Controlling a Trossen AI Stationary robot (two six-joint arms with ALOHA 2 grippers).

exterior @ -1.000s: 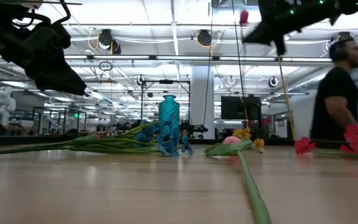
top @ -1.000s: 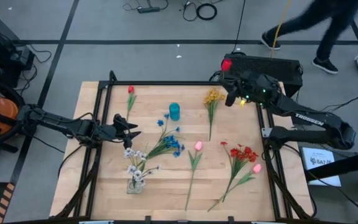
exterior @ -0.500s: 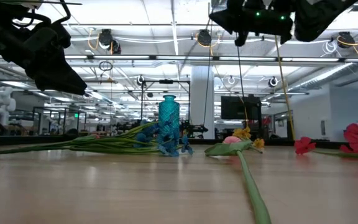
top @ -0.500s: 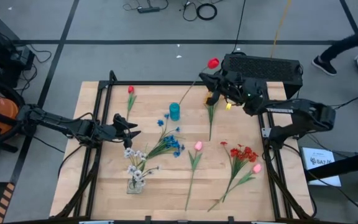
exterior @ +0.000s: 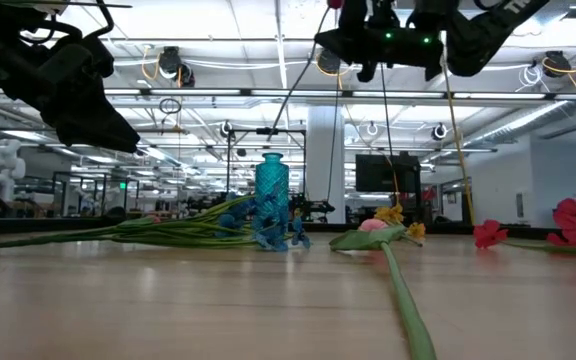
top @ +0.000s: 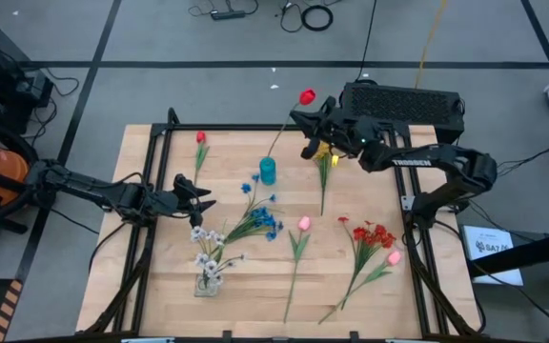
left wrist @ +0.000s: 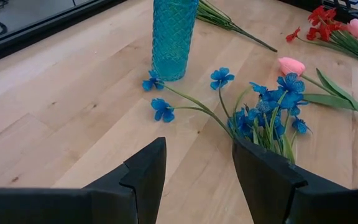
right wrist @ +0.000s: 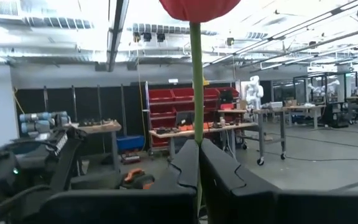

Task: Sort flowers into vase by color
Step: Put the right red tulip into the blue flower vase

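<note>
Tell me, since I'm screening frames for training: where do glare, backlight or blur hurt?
Low view: bright ceiling lights leave both arms as dark silhouettes; the near green stem is soft. Right wrist view: the right gripper and red flower are backlit against the lit room. High and left wrist views: evenly lit, the blue vase crisp.

**Flowers on the table, one red bloom aloft**

A red flower [top: 307, 96] is held above the table, its thin stem slanting down toward the blue vase [top: 268, 171] (which holds nothing). A small red tulip [top: 200, 138] lies near the far left. Blue sprays [top: 265, 217] lie just before the vase, white ones [top: 206, 250] nearer, a yellow spray [top: 326, 149], a pink tulip [top: 303, 224] and red blooms [top: 373, 234] to the right.
</note>
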